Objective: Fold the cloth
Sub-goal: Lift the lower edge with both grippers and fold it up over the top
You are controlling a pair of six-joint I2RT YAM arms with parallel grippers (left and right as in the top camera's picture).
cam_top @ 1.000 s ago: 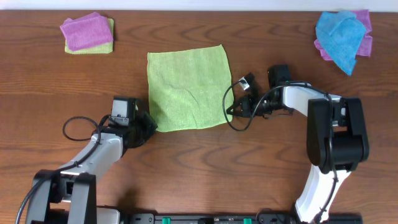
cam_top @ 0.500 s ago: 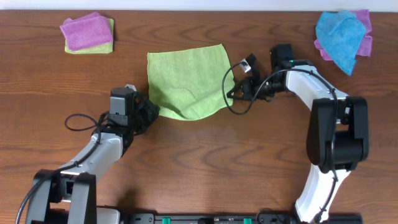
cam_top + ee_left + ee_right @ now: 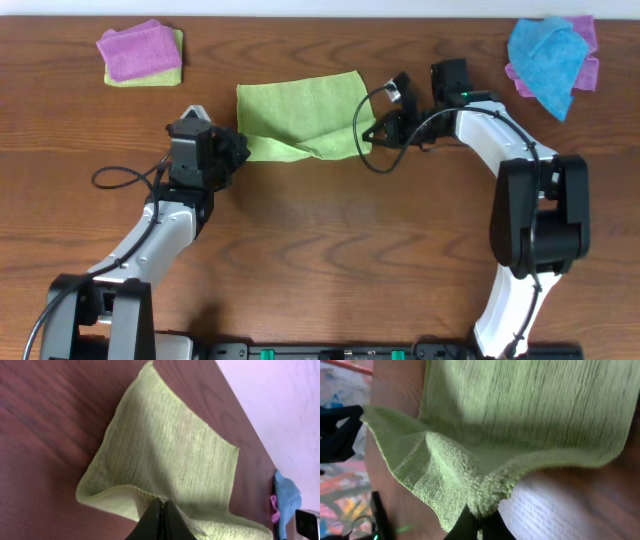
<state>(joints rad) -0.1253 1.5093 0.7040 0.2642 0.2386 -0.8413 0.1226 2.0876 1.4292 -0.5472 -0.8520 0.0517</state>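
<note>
The lime yellow-green cloth lies on the table's far middle, its near edge lifted and doubled back over the rest. My left gripper is shut on the cloth's near-left corner. In the left wrist view the closed fingers pinch the folded edge of the cloth. My right gripper is shut on the near-right corner. In the right wrist view the fingers clamp a bunched corner of the cloth.
A magenta cloth on a pale green folded cloth sits at the far left. A bright blue cloth over a magenta one sits at the far right. Cables loop beside both wrists.
Both grippers have moved away from me toward the table's far edge, carrying the cloth's near edge up and over. The visible cloth is now about half as deep.
</note>
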